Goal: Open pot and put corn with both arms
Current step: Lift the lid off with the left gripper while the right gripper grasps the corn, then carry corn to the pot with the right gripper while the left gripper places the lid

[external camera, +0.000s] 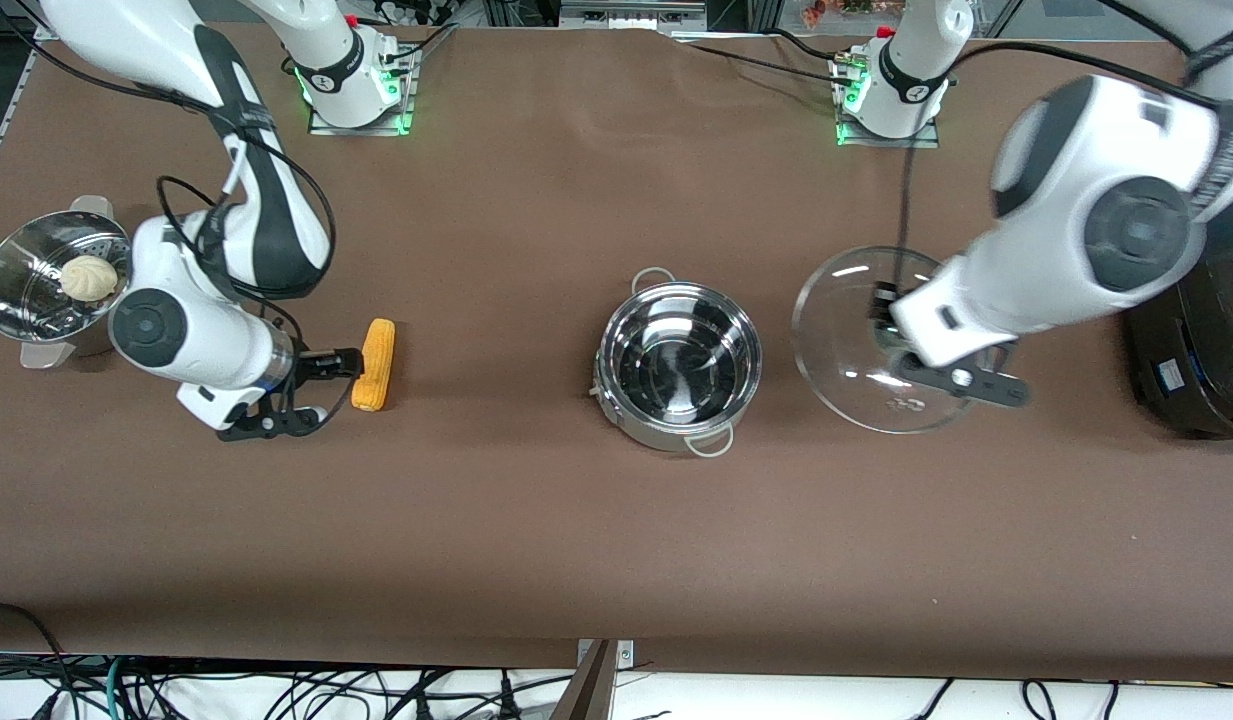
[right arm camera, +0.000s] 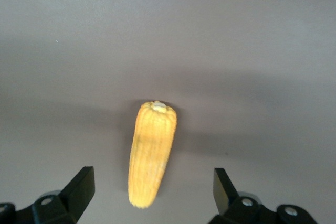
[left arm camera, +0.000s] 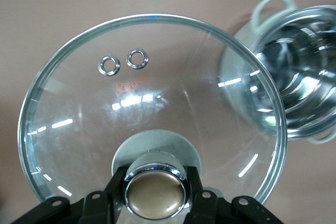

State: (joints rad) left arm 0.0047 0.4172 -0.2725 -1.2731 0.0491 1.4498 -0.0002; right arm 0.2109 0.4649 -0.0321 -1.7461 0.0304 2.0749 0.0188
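Lid off, corn waiting

Your left gripper (left arm camera: 155,192) pinches the clear glass lid (left arm camera: 152,114) beside the open shiny steel pot (external camera: 678,365) — your right gripper (right arm camera: 152,192), jaws spread, hangs over the yellow corn cob (right arm camera: 151,153) on the brown tabletop (external camera: 536,540).

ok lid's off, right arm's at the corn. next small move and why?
Probably lower the right claw and shut it on the corn: its fingers are open, above the cob, which lies on the table. The pot is already open, since the left claw holds the lid by its knob beside the pot.
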